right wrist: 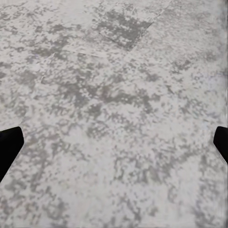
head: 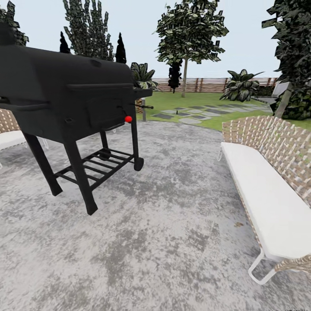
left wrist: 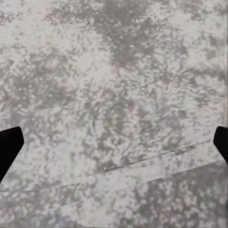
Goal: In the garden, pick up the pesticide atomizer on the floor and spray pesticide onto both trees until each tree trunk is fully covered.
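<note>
The pesticide atomizer is out of view. Far ahead, past the paving, a tree with a straight bare trunk and a leafy crown stands on the green lawn by the slatted wooden fence. In the left wrist view my left gripper is open over mottled grey stone, its black fingertips wide apart at the frame's edges. My right gripper is likewise open over the same paving, with nothing between its fingers.
A black barbecue grill on legs stands close at the left. A wicker bench with a white cushion runs along the right. Grey stone paving lies between them, and stepping stones lead onto the grass. Broad-leaved shrubs and dark conifers stand farther back.
</note>
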### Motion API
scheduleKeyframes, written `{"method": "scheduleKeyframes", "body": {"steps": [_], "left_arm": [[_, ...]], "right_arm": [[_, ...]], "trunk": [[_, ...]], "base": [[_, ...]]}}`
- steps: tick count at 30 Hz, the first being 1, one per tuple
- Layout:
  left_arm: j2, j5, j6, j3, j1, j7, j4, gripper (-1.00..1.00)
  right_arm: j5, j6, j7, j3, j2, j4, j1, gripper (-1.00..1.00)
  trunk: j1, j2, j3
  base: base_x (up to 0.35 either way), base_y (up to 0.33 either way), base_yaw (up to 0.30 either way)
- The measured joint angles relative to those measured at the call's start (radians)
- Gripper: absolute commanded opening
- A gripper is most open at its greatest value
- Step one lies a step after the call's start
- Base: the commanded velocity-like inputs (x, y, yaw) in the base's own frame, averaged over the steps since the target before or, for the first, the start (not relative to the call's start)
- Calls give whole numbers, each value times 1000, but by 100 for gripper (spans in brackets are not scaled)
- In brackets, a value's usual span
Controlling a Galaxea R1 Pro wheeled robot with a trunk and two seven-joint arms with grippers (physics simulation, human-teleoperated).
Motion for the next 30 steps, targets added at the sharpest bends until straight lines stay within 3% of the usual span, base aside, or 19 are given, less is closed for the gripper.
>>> {"method": "scheduleKeyframes", "body": {"steps": [4,17,30], "left_arm": [[0,1,0,0,0,0,0,100],[2,7,0,5,0,0,0,100],[2,9,0,6,0,0,0,100]], "right_arm": [[1,0,-2,2,0,0,0,100],[0,0,-5,-2,-1,-3,0,100],[2,0,-4,0,-1,-1,0,100]], "trunk": [[0,0,0],[0,0,0],[0,0,0]], "base": [[315,59,-270],[333,4,-28],[334,0,-276]]}}
